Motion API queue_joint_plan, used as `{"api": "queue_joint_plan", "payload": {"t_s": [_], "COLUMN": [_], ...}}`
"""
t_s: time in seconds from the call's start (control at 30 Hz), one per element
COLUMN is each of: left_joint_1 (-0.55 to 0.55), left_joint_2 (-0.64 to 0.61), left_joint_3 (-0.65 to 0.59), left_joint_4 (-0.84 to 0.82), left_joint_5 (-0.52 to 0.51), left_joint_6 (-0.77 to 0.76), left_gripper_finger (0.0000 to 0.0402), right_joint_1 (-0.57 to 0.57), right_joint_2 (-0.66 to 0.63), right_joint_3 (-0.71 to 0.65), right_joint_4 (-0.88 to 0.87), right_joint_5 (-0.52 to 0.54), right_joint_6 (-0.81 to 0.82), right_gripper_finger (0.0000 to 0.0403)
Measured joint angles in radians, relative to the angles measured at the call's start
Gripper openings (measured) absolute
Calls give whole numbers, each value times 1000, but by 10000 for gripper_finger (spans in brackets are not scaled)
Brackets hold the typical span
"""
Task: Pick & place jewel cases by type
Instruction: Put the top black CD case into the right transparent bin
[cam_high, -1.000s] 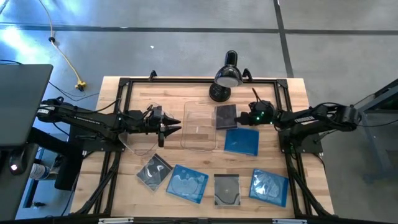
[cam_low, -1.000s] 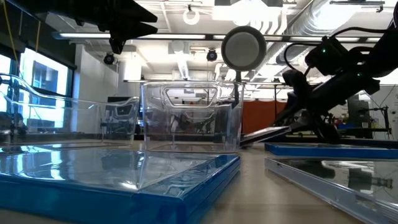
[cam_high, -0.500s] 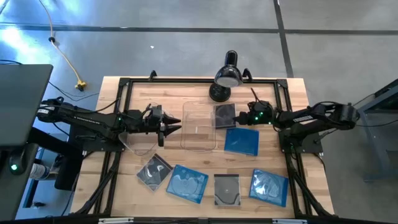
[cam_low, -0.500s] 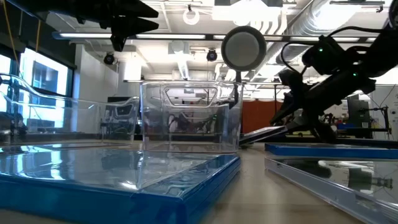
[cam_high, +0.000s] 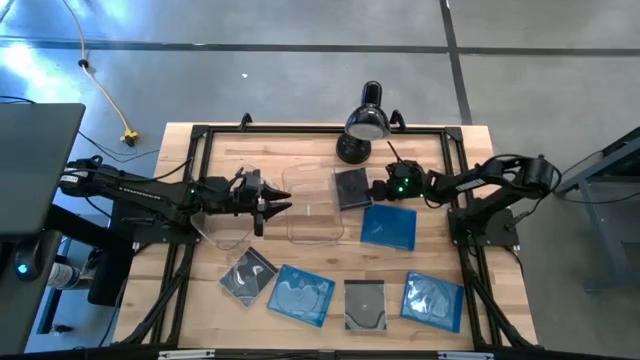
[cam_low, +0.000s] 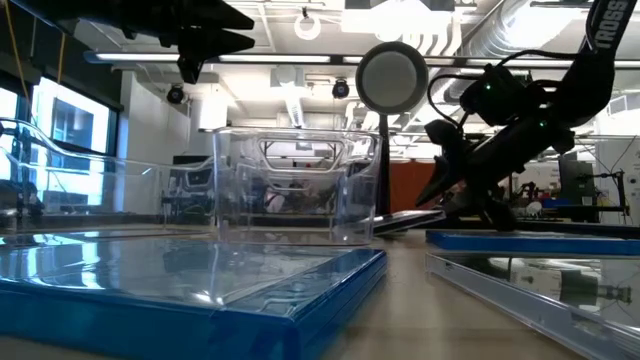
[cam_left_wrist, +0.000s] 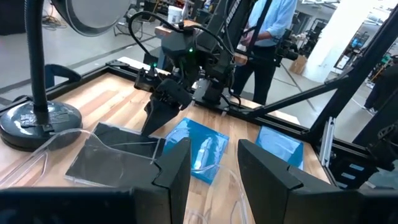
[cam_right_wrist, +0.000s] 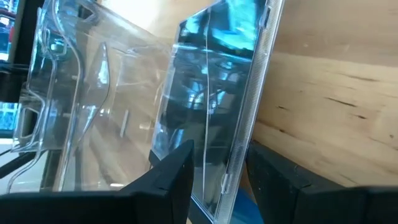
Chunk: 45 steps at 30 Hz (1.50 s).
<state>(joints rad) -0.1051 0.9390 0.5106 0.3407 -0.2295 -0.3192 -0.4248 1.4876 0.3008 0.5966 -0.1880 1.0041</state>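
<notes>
My right gripper (cam_high: 375, 188) is part open around a dark jewel case (cam_high: 352, 187) just right of the middle clear bin (cam_high: 313, 207); the case also shows in the left wrist view (cam_left_wrist: 118, 152) and the low view (cam_low: 405, 219). My left gripper (cam_high: 277, 205) is open and empty, held in the air between the left clear bin (cam_high: 225, 228) and the middle bin. A blue case (cam_high: 388, 226) lies flat beside the right gripper. Two dark cases (cam_high: 248, 273) (cam_high: 365, 303) and two blue cases (cam_high: 302, 295) (cam_high: 433, 300) lie flat along the near side. My right gripper has the dark case's right edge (cam_right_wrist: 239, 158) between its two part-open fingers, coming from the table's right and slanting down. The case is tilted: its right edge is raised and its left edge (cam_low: 380, 227) is low, at the foot of the middle bin's right wall.
A black desk lamp (cam_high: 362, 125) stands at the far middle, just behind the tilted case. A black frame runs around the table top. A person stands beyond the table's right side in the left wrist view (cam_left_wrist: 267, 37).
My right gripper has gone toward the table's left edge with the dark case, which stays tilted. The middle clear bin has slid toward the left and turned a little, with the case at its wall.
</notes>
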Motion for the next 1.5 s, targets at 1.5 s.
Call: {"api": "queue_joint_plan", "payload": {"t_s": [1.5], "left_joint_1": [0], "left_joint_2": [0], "left_joint_3": [0], "left_joint_4": [1], "left_joint_5": [1], "left_joint_6": [-1], "left_gripper_finger": [131], "right_joint_1": [72], "right_joint_2": [70], "right_joint_3": [248], "right_joint_4": [-206], "right_joint_5": [-9], "right_joint_6": [12], "right_gripper_finger": [137]}}
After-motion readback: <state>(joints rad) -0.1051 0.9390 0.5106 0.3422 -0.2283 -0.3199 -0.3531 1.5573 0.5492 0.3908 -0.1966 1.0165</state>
